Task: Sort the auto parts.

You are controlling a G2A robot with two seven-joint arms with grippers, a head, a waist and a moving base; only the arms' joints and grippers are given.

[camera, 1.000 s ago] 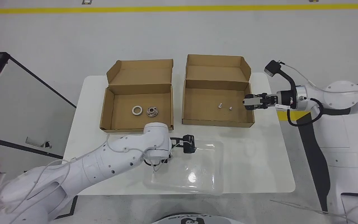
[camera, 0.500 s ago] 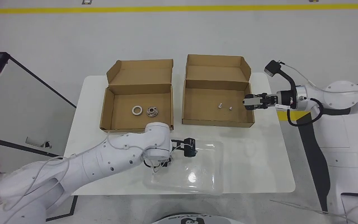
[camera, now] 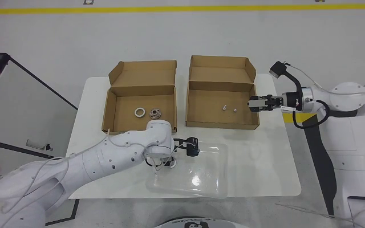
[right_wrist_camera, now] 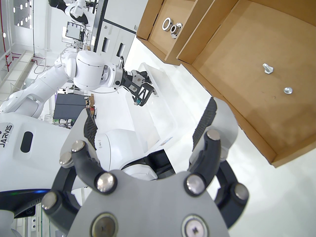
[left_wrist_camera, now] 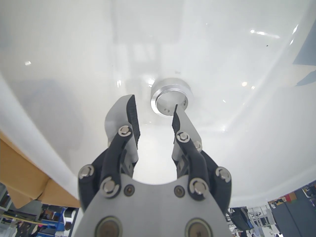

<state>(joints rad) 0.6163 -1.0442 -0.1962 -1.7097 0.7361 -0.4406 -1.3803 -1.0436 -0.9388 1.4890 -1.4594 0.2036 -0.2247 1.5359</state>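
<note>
My left gripper [left_wrist_camera: 154, 114] is open inside the clear plastic tray [camera: 214, 171]. A round silver metal part [left_wrist_camera: 170, 94] lies on the tray floor just past the fingertips, and one fingertip overlaps its rim. In the top view the left gripper [camera: 193, 146] hangs over the tray's back-left corner. My right gripper [camera: 251, 104] is open and empty at the right wall of the right cardboard box [camera: 205, 114]. That box holds two small bolts [camera: 224, 105] [right_wrist_camera: 287, 90]. The left cardboard box [camera: 122, 119] holds a metal ring [camera: 138, 112] and a flanged part [camera: 154, 113].
Both boxes stand side by side at the back of the white table [camera: 268, 165], flaps up. The tray lies in front of them near the table's front edge. Bare table lies right of the tray and left of the left box.
The left arm has shifted slightly, its gripper staying at about the same place over the tray. The right arm has stayed still.
</note>
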